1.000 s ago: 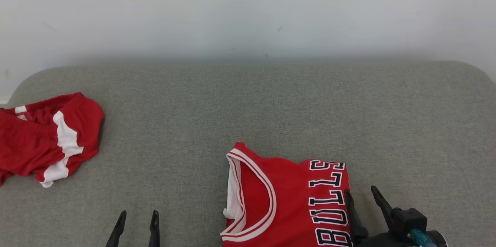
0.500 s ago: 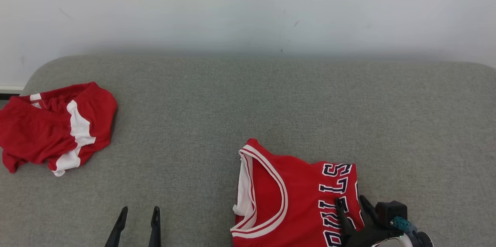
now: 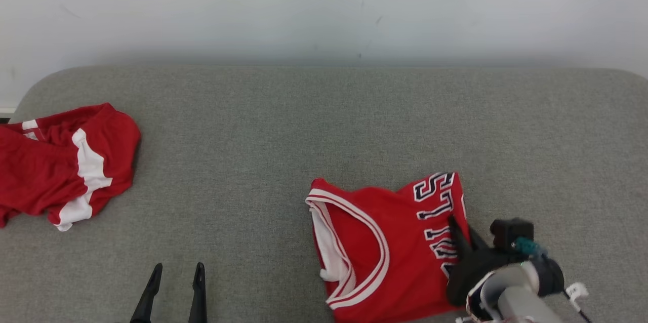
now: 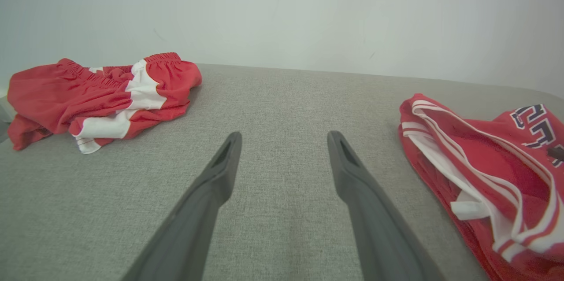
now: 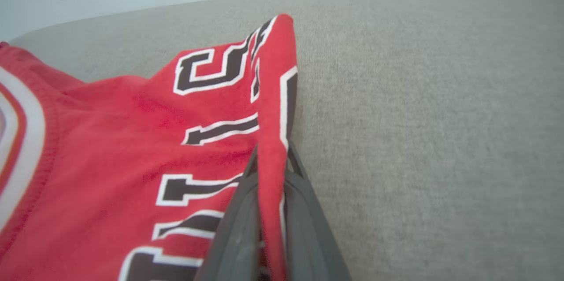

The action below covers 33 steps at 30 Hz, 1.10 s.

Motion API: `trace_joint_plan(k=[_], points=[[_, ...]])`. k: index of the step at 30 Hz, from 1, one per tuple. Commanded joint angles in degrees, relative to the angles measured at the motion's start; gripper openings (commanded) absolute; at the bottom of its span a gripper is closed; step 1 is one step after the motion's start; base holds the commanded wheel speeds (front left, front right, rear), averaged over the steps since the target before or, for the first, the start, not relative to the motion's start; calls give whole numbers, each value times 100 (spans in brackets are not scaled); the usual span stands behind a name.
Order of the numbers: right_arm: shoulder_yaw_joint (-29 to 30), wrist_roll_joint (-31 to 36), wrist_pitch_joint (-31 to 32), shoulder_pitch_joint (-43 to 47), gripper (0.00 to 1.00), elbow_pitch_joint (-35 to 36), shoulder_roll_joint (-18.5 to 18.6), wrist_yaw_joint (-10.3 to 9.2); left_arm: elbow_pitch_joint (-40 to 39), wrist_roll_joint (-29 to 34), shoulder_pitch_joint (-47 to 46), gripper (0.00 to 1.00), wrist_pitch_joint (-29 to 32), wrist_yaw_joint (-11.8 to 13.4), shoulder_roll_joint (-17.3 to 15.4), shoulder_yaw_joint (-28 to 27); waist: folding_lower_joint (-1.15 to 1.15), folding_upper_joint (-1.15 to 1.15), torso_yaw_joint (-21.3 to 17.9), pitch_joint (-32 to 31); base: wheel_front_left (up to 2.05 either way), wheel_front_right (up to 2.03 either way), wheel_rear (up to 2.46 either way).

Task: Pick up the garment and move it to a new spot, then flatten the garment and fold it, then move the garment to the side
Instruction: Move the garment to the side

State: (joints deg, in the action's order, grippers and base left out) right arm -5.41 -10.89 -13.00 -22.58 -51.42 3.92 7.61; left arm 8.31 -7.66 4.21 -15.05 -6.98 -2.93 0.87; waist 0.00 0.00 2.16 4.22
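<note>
Pinching the right edge of the red jersey (image 3: 374, 242), the right end effector (image 3: 459, 229) is pressed together on fabric; the left end effector (image 3: 178, 267) hovers spread, near left.

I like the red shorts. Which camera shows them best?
The left wrist view: the red shorts lie whole, waistband showing. The head view cuts them off at its left edge; the right wrist view faces the jersey.

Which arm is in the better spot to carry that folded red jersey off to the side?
The right. The right fingers are shut on the jersey at its edge, with cloth pinched between them. The left fingers stand open above bare cushion, well apart from the jersey.
</note>
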Motion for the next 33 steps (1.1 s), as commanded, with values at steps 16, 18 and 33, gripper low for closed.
trace_joint_plan(k=[16,18,33], points=[[60,543,931,-2079,0,275,1985,-22,-284,-118,-830,100,-21,-50,-164,127,0,0,-66,1353,0,0,0],[107,612,1091,-2209,0,420,2247,-23,-363,-175,-918,100,-20,-50,-234,179,0,0,-93,1535,0,0,0],[788,926,2528,-2684,0,1996,3631,-23,-1001,-464,-1518,100,-21,-46,-680,347,0,0,-261,2642,0,0,0]])
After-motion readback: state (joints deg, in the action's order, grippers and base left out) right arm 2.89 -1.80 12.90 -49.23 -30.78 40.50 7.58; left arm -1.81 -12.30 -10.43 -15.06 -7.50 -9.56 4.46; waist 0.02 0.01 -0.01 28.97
